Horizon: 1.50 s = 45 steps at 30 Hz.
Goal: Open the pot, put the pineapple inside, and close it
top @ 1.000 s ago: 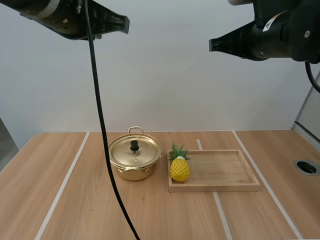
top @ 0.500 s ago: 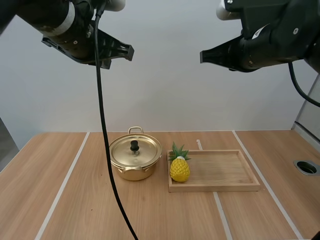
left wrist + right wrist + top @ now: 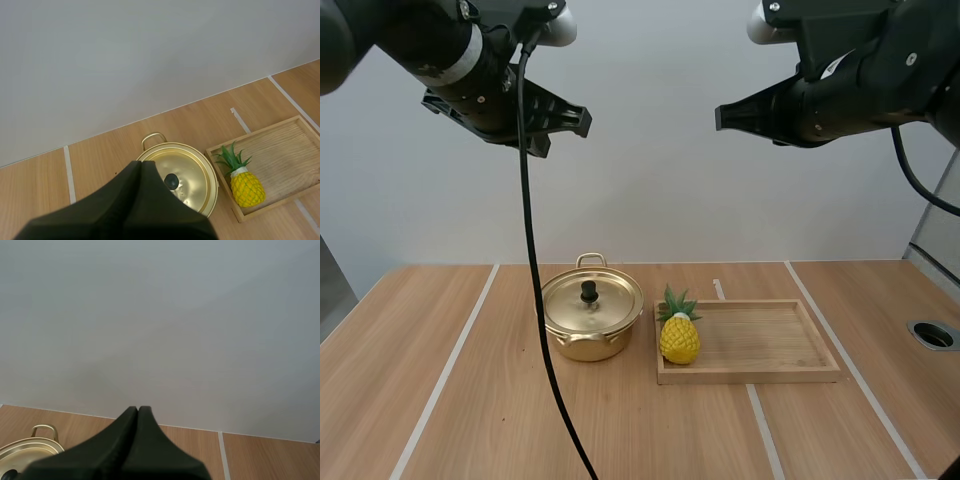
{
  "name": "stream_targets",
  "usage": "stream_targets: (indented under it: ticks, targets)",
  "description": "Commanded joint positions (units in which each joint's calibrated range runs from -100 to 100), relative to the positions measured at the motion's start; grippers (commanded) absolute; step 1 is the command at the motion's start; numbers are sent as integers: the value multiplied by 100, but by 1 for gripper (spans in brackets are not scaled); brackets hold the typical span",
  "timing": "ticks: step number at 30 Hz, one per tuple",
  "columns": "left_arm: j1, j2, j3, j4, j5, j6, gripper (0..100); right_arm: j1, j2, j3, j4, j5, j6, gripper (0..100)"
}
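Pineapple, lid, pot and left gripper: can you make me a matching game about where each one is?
Things:
1. pineapple
2. lid
3. pot
4. left gripper

Places:
A. sitting on top of the pot
B. on the table, beside the tray
C. standing in the tray's left end
D. up in the air, shut

Pairs: 1-C, 2-A, 3-B, 4-D
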Motion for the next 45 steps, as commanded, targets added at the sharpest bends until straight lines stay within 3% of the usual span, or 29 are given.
stream_targets:
  ticks: [1,45]
  targets:
    - [-15,-8,-52,-111,8,26,0,-15,-22,-66,19,43,-43,0]
    - [-15,403,313,-168,8,244,0,-15,-22,-66,19,81,-43,0]
